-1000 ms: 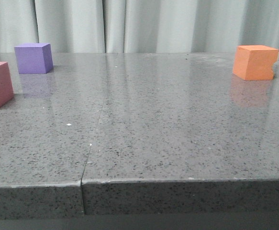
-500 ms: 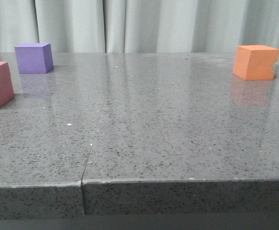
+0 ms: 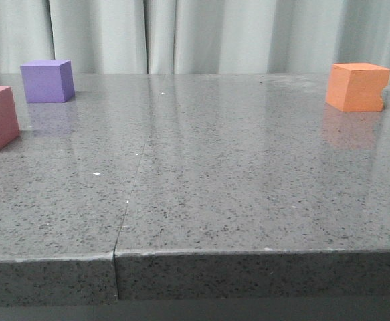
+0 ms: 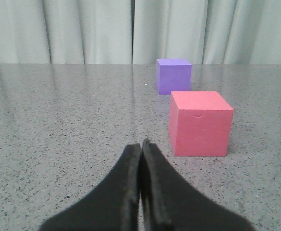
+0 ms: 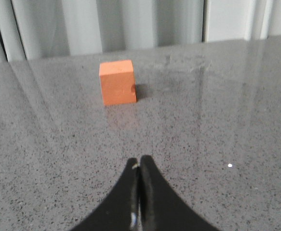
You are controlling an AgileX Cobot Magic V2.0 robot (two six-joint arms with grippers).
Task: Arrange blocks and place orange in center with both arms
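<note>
While both tools sit with fingers pressed together and empty, no block is in hand. Left gripper (image 4: pixel 140 144): pink-red cube (image 4: pixel 199 123) ahead and just off to one side, purple cube (image 4: pixel 173 76) farther beyond it. Right gripper (image 5: pixel 139 163): orange cube (image 5: pixel 117 82) well ahead, slightly off-axis, alone on the grey table (image 3: pixel 248 174). Judgement: approach step. Spread the fingers before closing in, square them to flat cube faces, avoid the orange's notched side, descend low.

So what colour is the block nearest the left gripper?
Pink-red block, clearest in the left wrist view.
</note>
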